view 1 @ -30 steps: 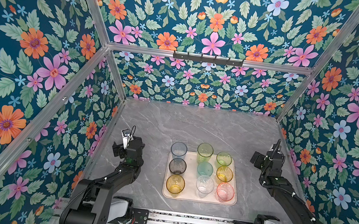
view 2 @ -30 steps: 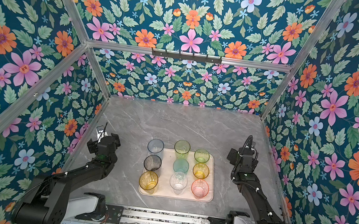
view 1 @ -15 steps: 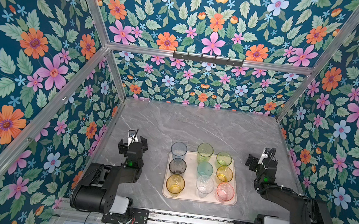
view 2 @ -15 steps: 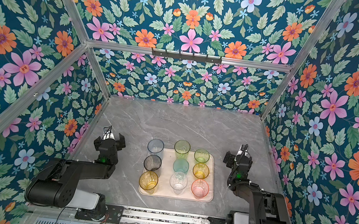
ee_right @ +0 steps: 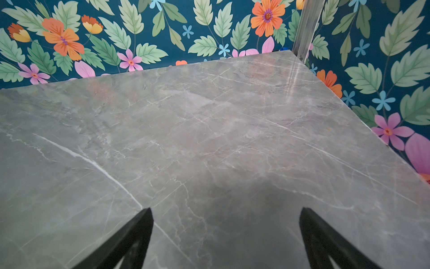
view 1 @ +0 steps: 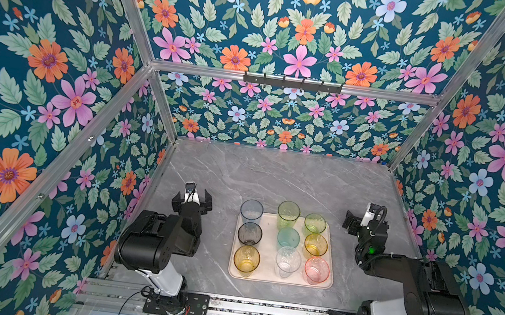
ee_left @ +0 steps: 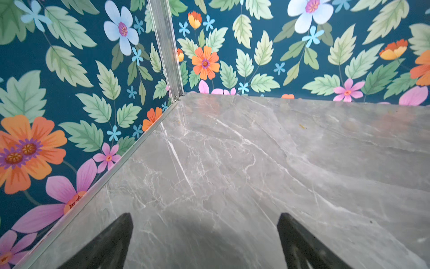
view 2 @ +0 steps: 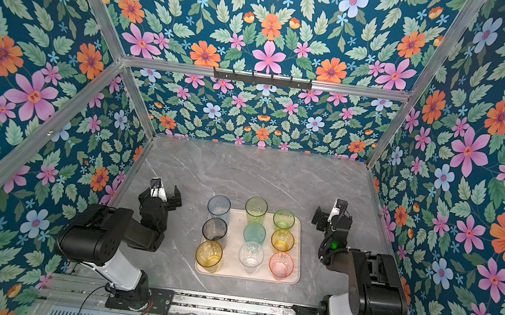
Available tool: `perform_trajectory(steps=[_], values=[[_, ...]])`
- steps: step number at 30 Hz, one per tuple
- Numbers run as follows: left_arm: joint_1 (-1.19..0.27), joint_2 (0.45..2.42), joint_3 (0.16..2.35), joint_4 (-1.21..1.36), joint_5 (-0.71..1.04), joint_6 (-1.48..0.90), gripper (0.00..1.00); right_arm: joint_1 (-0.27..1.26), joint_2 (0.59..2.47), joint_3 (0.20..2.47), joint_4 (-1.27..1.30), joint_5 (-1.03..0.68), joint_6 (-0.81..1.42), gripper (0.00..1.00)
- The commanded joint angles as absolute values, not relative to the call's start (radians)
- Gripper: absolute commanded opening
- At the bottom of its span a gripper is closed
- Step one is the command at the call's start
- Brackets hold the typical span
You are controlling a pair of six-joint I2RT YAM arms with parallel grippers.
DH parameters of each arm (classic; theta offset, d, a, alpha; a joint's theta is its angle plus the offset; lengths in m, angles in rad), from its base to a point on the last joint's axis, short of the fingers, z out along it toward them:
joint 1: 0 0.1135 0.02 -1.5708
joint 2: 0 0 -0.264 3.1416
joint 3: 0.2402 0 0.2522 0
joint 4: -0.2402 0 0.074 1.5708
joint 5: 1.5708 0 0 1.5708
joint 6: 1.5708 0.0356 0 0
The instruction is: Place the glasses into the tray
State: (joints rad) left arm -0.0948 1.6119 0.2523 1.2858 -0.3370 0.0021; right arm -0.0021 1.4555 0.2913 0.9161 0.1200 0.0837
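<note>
Nine glasses (view 1: 288, 237) stand upright in the tray (view 1: 265, 273). Left gripper (ee_left: 204, 216) and right gripper (ee_right: 225, 210) flank the tray, jaws wide, empty.

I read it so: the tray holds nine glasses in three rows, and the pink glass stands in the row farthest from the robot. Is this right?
Not quite. The tray holds nine glasses in three rows, but the pink glass stands in the row nearest the robot, as both top views show.
</note>
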Motion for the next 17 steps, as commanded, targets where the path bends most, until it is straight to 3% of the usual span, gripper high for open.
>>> perform_trajectory(steps=[1,17], values=[[-0.089,1.608,0.259,1.286,-0.324,-0.008,1.00,0.000,1.456,0.293,0.944,0.132,0.069,0.99],[-0.061,1.609,0.269,1.265,-0.272,-0.020,1.00,-0.001,1.458,0.294,0.950,0.132,0.068,0.99]])
